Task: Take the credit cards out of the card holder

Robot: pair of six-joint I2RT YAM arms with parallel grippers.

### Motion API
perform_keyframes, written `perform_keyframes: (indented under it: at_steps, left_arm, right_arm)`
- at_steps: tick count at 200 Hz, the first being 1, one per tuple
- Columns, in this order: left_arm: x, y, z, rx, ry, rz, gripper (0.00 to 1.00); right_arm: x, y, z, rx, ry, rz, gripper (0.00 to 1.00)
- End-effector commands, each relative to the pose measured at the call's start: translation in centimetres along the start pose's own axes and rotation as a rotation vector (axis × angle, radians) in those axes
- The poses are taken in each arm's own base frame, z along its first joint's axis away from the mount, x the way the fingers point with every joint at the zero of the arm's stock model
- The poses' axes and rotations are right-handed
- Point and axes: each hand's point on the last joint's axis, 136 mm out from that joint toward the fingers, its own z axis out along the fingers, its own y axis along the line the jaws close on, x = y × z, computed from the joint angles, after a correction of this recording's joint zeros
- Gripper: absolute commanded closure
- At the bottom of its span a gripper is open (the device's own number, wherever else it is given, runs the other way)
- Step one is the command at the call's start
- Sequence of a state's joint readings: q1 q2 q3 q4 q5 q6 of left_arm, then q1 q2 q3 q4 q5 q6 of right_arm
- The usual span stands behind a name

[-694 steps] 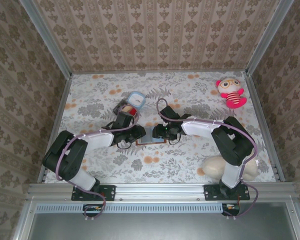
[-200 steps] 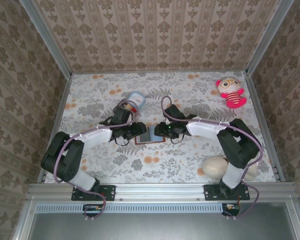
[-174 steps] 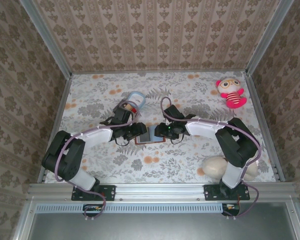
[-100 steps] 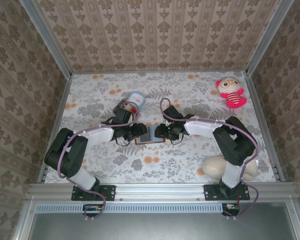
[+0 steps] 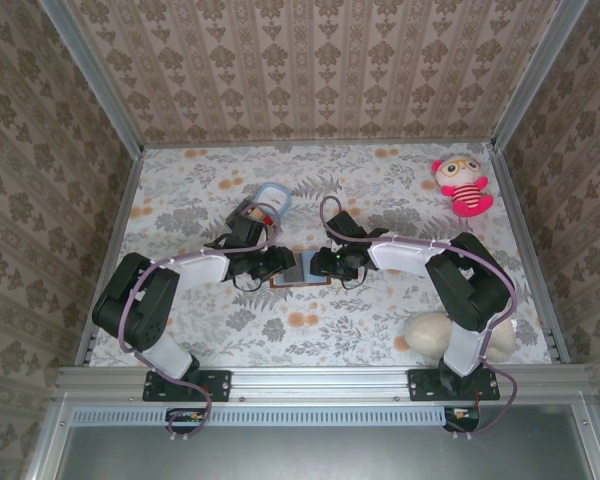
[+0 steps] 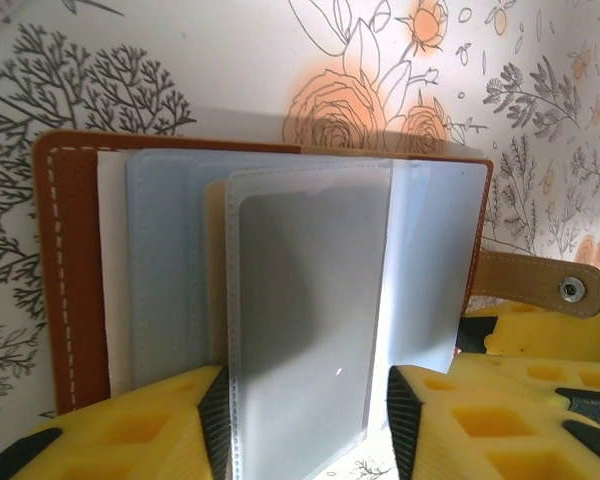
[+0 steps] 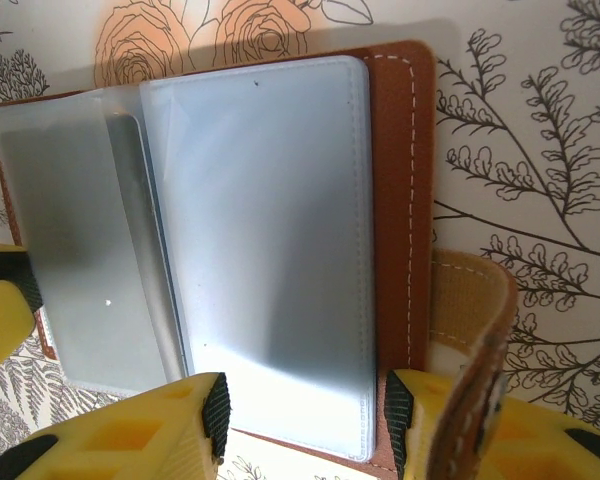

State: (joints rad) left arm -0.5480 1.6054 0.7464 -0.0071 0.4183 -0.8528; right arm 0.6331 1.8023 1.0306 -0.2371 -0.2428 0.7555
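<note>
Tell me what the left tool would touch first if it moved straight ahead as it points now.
Probably the clear plastic sleeve of the open card holder, which lies between the fingers of the left tool. Depth is unclear, so they may be touching.

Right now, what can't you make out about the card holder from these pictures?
- Left wrist: frosted sleeves blur whether cards sit inside the card holder.
- Left wrist: the left gripper hides its near edge.
- Top external: it is tiny, partly covered by the right gripper.
- Right wrist: the strap runs off the bottom edge.
</note>
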Motion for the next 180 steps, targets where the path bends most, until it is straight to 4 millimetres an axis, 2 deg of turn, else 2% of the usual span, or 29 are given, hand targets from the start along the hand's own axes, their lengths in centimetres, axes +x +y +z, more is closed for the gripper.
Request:
perform_keyframes:
  at_steps: [1,36,71,107,139,163,180]
  left_arm:
    - [0.1,-0.8,-0.5,0.030,0.004,0.016,0.57]
    - [0.0,-1.3,-1.3,0.039,-0.006,0.044,0.64]
    - [0.0,-3.0,-1.5,0.122,0.003,0.069,0.65]
    - [0.1,-4.4,-1.5,0.168,0.007,0.086,0.64]
    - [0.0,-6.3,-0.8,0.216,0.008,0.097,0.64]
    - [0.0,-8.2,0.5,0.255,0.031,0.117,0.63]
    - [0.2,-8.7,1.5,0.257,0.053,0.122,0.62]
  right_arm:
    - [0.5,-0.2,0.5,0.020,0.030,-0.009,0.52]
    - [0.5,-0.1,0.3,0.017,0.026,-0.010,0.53]
    - [0.2,0.6,-0.5,-0.011,0.005,-0.019,0.54]
    - [-0.9,1.4,-3.3,-0.037,-0.090,-0.029,0.54]
    - [-2.2,0.2,-6.7,0.007,-0.251,-0.028,0.53]
    - [-2.6,-0.9,-8.1,0.020,-0.319,-0.009,0.53]
    - [-2.7,-1.2,-8.8,0.010,-0.345,-0.001,0.52]
